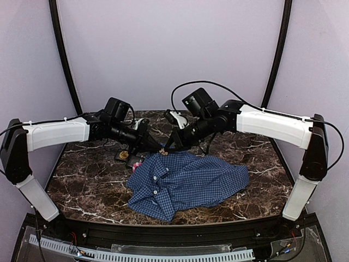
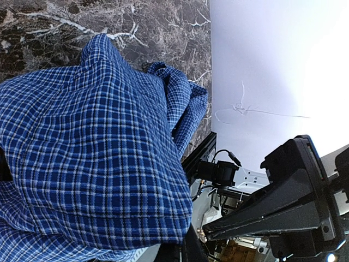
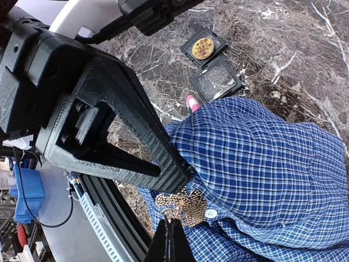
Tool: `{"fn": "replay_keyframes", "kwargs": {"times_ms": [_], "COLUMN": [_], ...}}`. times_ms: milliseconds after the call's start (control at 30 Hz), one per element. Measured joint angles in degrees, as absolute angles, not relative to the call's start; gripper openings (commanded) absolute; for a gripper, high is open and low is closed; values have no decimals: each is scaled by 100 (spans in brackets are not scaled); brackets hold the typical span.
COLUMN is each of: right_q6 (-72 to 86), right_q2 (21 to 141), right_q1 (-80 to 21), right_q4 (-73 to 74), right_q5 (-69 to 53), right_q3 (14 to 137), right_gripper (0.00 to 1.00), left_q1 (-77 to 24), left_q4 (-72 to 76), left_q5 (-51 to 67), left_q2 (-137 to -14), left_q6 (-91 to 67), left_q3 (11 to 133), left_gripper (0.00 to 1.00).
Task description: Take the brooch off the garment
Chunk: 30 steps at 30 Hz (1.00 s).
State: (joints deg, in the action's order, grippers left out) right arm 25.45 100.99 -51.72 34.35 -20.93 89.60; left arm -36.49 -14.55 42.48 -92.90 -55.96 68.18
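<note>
The garment (image 1: pixel 185 183), a blue checked shirt with small white buttons, lies crumpled on the marble table, one fold lifted at its far left. A gold studded brooch (image 3: pixel 188 203) sits on that fold beside a white button (image 3: pixel 211 213). My right gripper (image 3: pixel 173 219) is shut on the brooch's lower edge. My left gripper (image 3: pixel 182 174) is shut on the cloth just above the brooch. In the left wrist view the shirt (image 2: pixel 92 164) fills the left side and hides most of my left gripper (image 2: pixel 188 240). From above, the two grippers (image 1: pixel 158 148) (image 1: pixel 166 148) meet tip to tip.
A black slotted tray (image 3: pixel 228 91) lies on the table to the left of the shirt, with a gold round piece (image 3: pixel 203 49) in one slot. A pink item (image 3: pixel 192 103) lies between tray and shirt. The black front rail (image 1: pixel 163 234) runs along the near edge.
</note>
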Motion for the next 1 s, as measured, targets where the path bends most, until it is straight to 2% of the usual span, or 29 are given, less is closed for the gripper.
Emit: {"fn": "replay_keyframes", "kwargs": {"times_ms": [1000], "right_q6": [2541], "right_q2": [10217], "right_q1": [-5177], "right_q4": [3433], "right_q5": [-2086], "right_q3": [9013], "right_gripper": [0], "left_q1": [-3636], "left_q4": [-1457], "left_q5": [4248], "left_q2": [-9290], "left_q6": [-5623], "left_q3": [6818], "left_gripper": [1]}}
